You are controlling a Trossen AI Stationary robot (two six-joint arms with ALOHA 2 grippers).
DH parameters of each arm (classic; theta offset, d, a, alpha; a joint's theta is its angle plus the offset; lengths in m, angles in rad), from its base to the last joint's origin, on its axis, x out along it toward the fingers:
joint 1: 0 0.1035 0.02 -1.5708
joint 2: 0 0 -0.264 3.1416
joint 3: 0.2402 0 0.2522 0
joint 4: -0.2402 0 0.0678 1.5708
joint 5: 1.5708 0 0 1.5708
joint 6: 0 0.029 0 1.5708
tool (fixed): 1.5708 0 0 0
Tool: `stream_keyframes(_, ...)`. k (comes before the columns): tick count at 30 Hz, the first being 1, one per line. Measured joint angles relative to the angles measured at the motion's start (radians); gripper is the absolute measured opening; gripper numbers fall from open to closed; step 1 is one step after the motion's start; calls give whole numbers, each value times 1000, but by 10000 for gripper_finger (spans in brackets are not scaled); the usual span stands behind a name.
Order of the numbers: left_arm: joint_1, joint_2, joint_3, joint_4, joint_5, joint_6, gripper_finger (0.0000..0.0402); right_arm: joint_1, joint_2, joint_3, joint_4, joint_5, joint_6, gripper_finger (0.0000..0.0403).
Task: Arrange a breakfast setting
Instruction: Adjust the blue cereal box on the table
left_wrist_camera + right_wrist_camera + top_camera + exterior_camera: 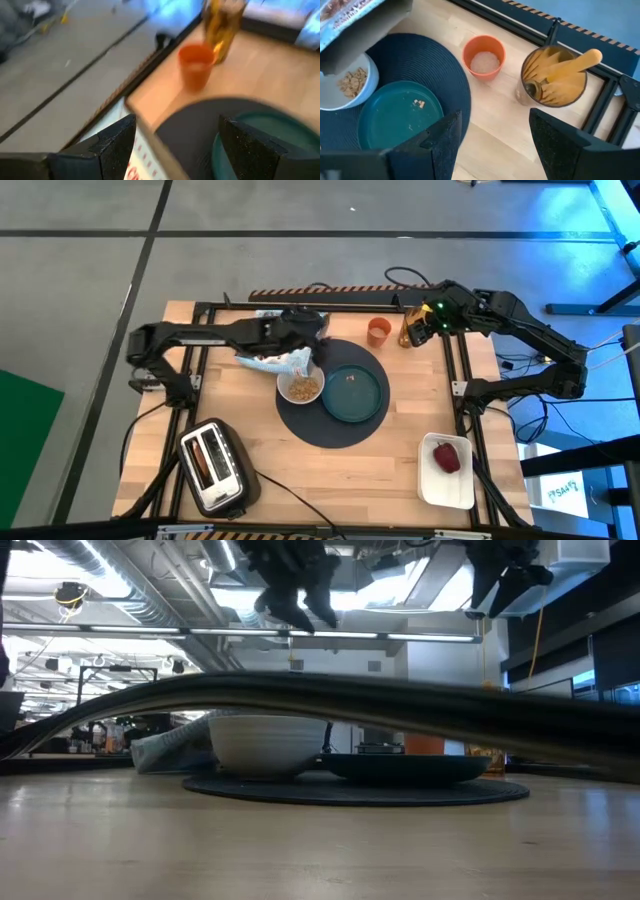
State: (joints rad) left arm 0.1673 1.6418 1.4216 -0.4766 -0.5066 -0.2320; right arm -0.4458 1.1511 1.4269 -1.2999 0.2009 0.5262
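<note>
step in hand: my guess is the right gripper (495, 125) is going for the metal spoon (533, 90) in the utensil jar (552, 77); it's hovering over the table between jar and orange cup (484, 56), fingers spread wide, holding nothing
doing it well: I'd be centring over the jar first, coming straight down and pinching only the spoon handle, since the yellow utensils are crowding it and the cup is sitting just beside the jar
left gripper (305, 330): hanging above the mat's 11 o'clock edge, fingers wide apart, carrying nothing; cereal bag (275, 362) is lying right beside the bowl at its 10 o'clock
mat (318, 430): sitting mid-table, carrying plate and bowl
white tray (432, 490): at 4 o'clock off the mat, holding only the red fruit (447, 457)
teal plate (354, 393): taking up the mat's 3 o'clock side, holding just a couple of stray cereal bits
utensil jar: at 1 o'clock, past the cup
white bowl (300, 388): at the mat's 9 o'clock, touching the plate, holding cereal
orange cup: off the mat at 1 o'clock, something pale inside, can't tell what
</note>
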Motion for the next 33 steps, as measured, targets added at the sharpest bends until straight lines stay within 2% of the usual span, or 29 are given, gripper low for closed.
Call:
stream_keyframes(5,-4,127,109,-173,-8,-77,277,1,0,0,-43,31,0,225)
stream_keyframes(13,-5,200,130,-223,-18,-101,272,1,-1,0,-95,79,-11,225)
stream_keyframes(19,4,199,131,-274,-96,-102,213,0,-1,0,-95,80,-40,225)
stream_keyframes(24,37,199,123,-269,-45,-108,161,0,-1,0,-94,95,-64,225)
stream_keyframes(31,40,191,142,-271,6,-135,145,0,-2,0,-94,105,-91,225)
stream_keyframes(33,36,191,179,-268,35,-74,145,0,-2,0,-91,106,-100,225)
